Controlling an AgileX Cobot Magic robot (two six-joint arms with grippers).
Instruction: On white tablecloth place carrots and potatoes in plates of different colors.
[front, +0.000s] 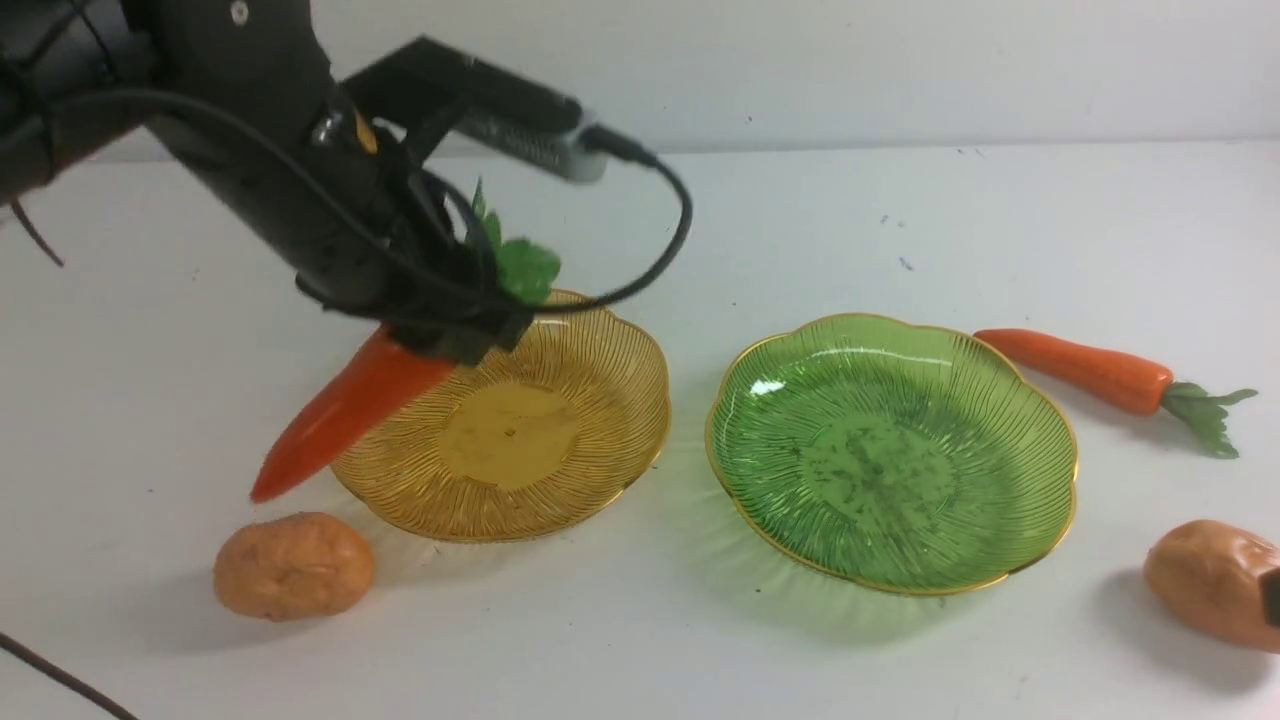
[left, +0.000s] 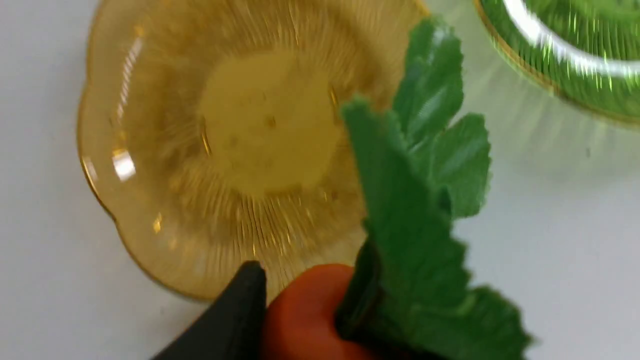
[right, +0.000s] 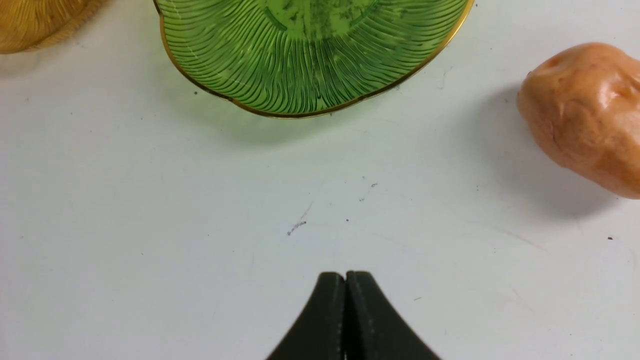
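Note:
My left gripper (front: 455, 335) is shut on a carrot (front: 340, 415) near its leafy top and holds it tilted, tip down to the left, above the near-left rim of the amber plate (front: 560, 470). In the left wrist view the carrot (left: 305, 320) and its green leaves (left: 420, 200) hang over the amber plate (left: 165, 210). The green plate (front: 890, 450) is empty. A second carrot (front: 1090, 370) lies right of it. One potato (front: 293, 565) lies front left, another potato (front: 1210, 580) front right. My right gripper (right: 345, 280) is shut and empty over the white tablecloth (right: 150, 225), near that potato (right: 585, 115).
A black cable (front: 640, 260) loops from the left wrist over the amber plate's far rim. The green plate's near rim (right: 300, 110) lies ahead of my right gripper. The table's back edge meets a white wall (front: 900, 60).

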